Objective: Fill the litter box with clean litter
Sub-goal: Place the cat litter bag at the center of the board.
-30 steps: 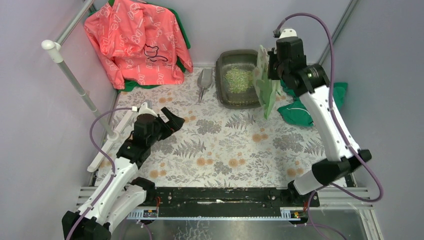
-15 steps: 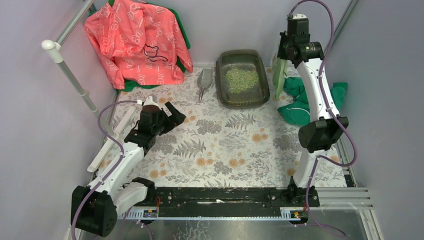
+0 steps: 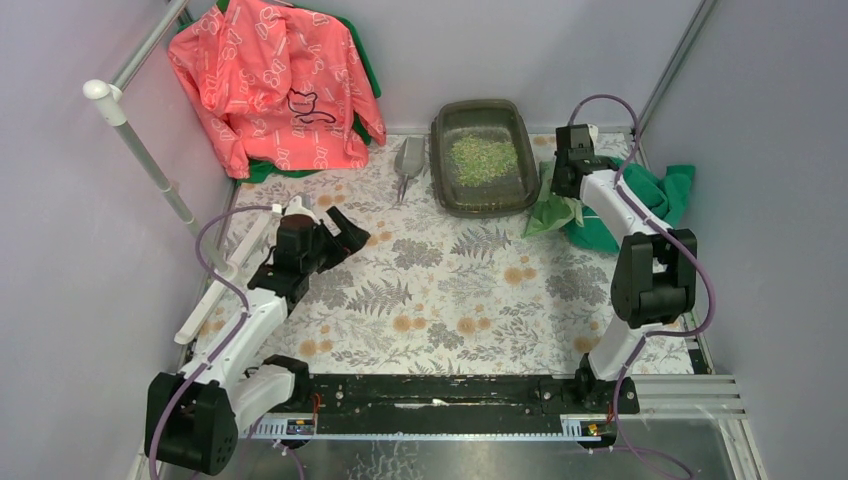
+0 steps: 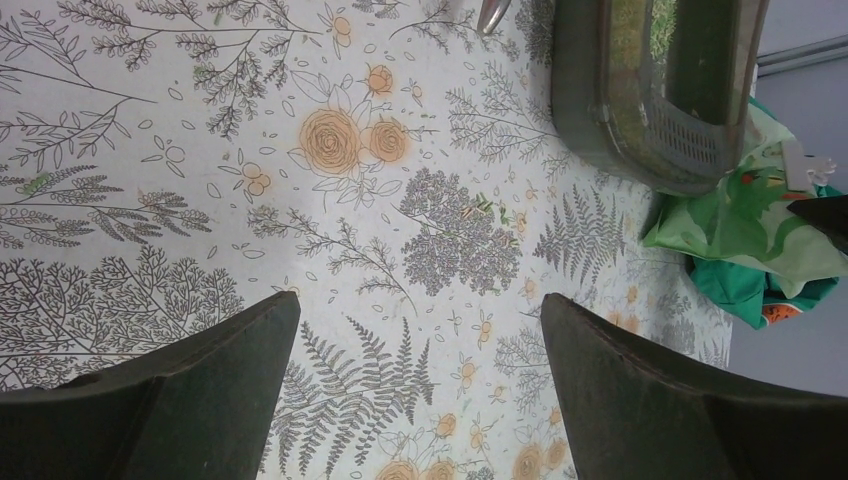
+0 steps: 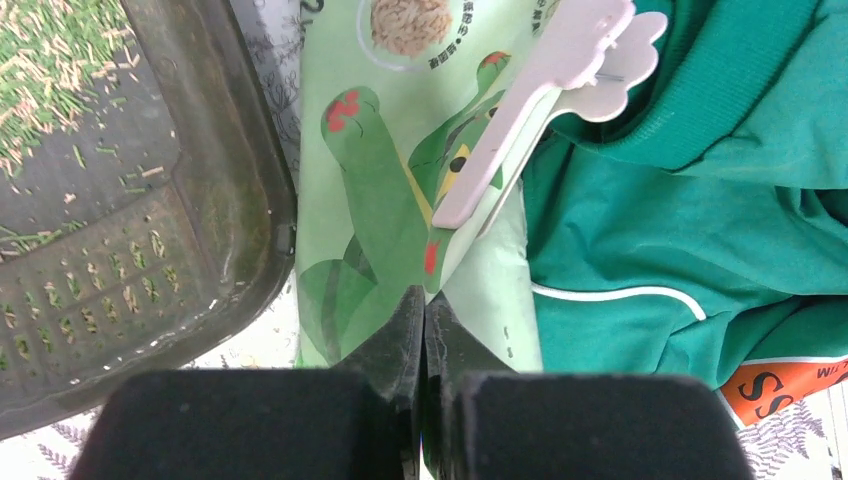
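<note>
The dark grey-olive litter box (image 3: 446,128) stands at the back middle with a heap of pale green and beige clean litter (image 3: 482,157) inside. The right wrist view shows the box (image 5: 235,200) and litter (image 5: 45,60) at its left. My right gripper (image 3: 563,186) is low, just right of the box, shut on a fold of the light green printed bag (image 5: 385,200), which slumps on the table (image 3: 548,212). A white clip (image 5: 545,100) sits on the bag. My left gripper (image 3: 340,233) is open and empty over the mat, far left of the box (image 4: 650,110).
A grey scoop (image 3: 407,163) lies left of the box. A green garment (image 3: 640,200) lies right of the bag. A coral jacket (image 3: 275,85) lies at the back left, next to a white pole (image 3: 150,160). Purple walls close in on the sides.
My right arm has come down from high beside the box, lowering the bag from upright to slumped on the table right of the box. The left arm has barely moved.
</note>
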Action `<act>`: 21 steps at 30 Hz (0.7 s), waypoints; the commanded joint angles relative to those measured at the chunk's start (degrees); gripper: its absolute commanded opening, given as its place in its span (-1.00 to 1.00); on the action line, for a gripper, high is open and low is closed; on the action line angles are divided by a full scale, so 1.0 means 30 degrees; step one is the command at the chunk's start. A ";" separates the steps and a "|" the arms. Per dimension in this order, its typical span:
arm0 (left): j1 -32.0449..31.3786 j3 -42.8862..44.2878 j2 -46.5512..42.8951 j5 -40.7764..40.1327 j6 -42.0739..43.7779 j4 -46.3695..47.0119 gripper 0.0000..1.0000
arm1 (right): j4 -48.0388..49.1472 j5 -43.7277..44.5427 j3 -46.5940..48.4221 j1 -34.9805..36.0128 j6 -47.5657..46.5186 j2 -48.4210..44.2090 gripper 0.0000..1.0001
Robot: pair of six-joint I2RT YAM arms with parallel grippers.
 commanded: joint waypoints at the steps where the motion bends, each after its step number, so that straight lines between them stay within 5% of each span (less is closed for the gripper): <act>1: 0.0121 -0.0254 -0.0864 0.0438 -0.0213 0.0906 0.97 | 0.1722 0.1158 0.0670 -0.0226 0.0756 -0.1897 -1.00; 7: 0.0138 -0.0233 -0.1616 0.0100 -0.0095 0.0180 0.97 | 0.1053 0.1494 0.0753 -0.1281 0.1595 -0.2176 -0.93; 13: 0.0121 -0.0162 -0.3331 -0.1899 0.0322 -0.1628 0.97 | 0.0396 -0.0285 -0.1376 -0.1508 0.2310 -0.5110 0.94; 21: 0.0121 -0.0518 -0.4954 -0.2056 0.0499 -0.2405 0.97 | 0.2051 -0.6104 -0.7689 -0.1217 0.3605 -1.2654 1.00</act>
